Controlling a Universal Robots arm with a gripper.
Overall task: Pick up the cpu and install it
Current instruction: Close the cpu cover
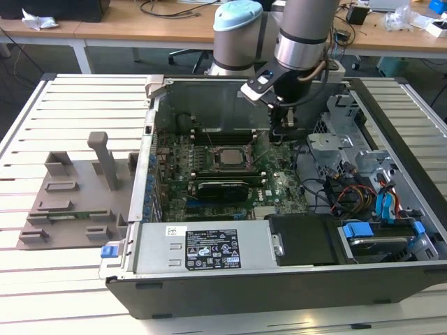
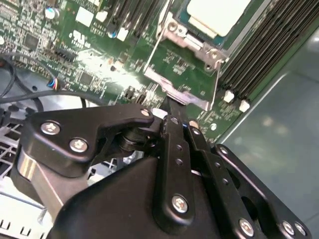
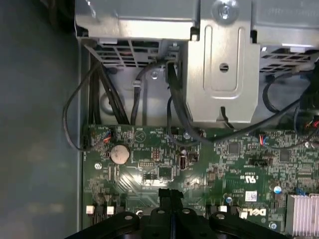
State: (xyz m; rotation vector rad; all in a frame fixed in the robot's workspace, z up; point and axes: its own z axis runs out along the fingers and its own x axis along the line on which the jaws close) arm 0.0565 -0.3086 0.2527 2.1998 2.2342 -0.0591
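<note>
Open computer case (image 1: 279, 289) on slatted worktop (image 1: 70, 293), mid-frame in exterior view. Cpu (image 1: 227, 155) sits in socket on green motherboard (image 1: 283, 197), centre of frame. In second wrist view, cpu (image 2: 219, 15) shows silvery top. Arm (image 1: 304, 31) reaches down from upper centre. Jaws clenched, empty, low near board, just to exterior view's right of cpu. Grey tray (image 1: 70, 202) at exterior view's left.

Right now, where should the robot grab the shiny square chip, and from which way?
Probably by two opposite edges of the cpu, coming straight down from above. It lies flat inside the socket frame, so only its top is open. Whether the frame leaves finger room at the edges is unclear.
</note>
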